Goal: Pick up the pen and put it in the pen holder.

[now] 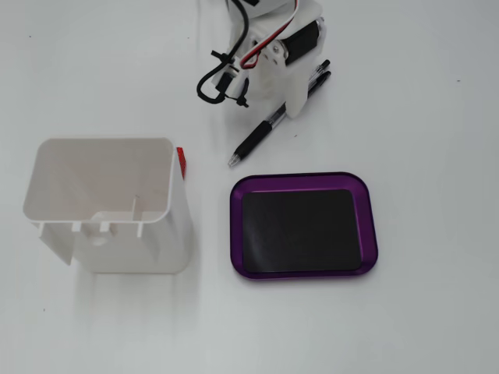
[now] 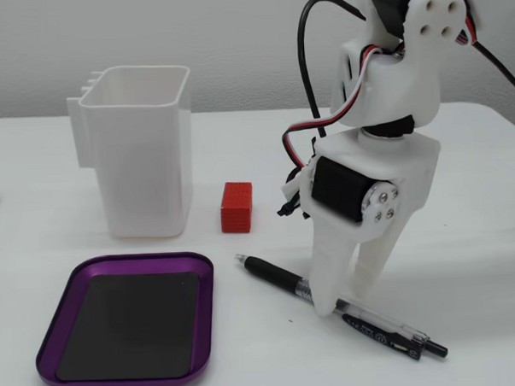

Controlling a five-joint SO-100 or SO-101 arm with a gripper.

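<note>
The gripper [image 2: 346,298] stood over the black pen [image 2: 274,273] on the surface [image 2: 491,260], jaws open astride its barrel. The white pen holder [image 2: 145,155] stood well apart.

You were working at what looked like a hobby or lab test setup rather than a lived-in room. The bench [image 1: 437,312] was plain white and nearly bare, backed by a blank pale wall [image 2: 191,33] in a fixed view. Your arm [image 2: 384,153] was white printed plastic with exposed black motors, visible screws and loose red, white and black wires [image 2: 323,122]. Around it you had only a few staged props: a white holder [image 2: 140,147], a purple tray [image 1: 304,224], a small red block [image 2: 237,207] and a pen [image 1: 261,136].
</note>
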